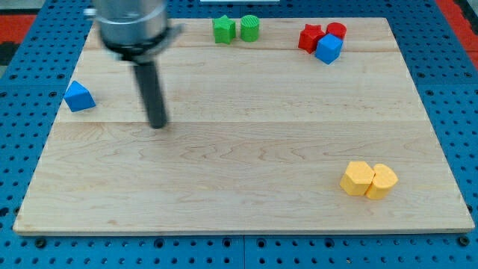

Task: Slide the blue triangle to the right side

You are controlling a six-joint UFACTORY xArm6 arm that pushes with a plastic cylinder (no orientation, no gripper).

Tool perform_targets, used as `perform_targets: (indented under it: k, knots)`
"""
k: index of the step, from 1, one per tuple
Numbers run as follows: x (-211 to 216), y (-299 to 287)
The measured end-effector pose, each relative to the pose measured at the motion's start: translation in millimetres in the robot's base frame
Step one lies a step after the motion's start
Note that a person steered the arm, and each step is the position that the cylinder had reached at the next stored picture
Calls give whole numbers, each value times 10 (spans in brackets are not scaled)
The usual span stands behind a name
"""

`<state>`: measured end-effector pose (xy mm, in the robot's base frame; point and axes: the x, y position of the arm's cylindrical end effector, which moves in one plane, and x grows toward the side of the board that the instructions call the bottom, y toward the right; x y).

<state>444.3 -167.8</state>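
The wooden board (pixel 246 202) carried every block, and each place here is given from the blue triangle (pixel 78 97), which sat close to the board's edge at the view's left, above the board's mid-height. My tip (pixel 157 125) was moving low over the wood to the view's right of the triangle and slightly lower, near it but apart, touching no block; it was a bare rod end with nothing clamped on it. Far to the view's right of the triangle and higher, by the board's top edge, a green star-like block (pixel 223 30) stood just beside a green cylinder (pixel 249 28). Farther right still, a red star-like block (pixel 310 37), a red cylinder (pixel 336 31) and a blue cube (pixel 328 48) huddled together. Two yellow blocks (pixel 368 180) lay touching, far to the right and well below; their exact shapes were hard to make out. The rod's grey upper housing (pixel 133 26) was blurred and cut off by the view's top.
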Motion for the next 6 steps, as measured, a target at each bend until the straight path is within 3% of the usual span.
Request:
perform_targets:
  k: [1,2,4,6]
  knots:
    - [120,-680]
    - [-194,-1325]
    - [-430,-557]
    - [-575,-554]
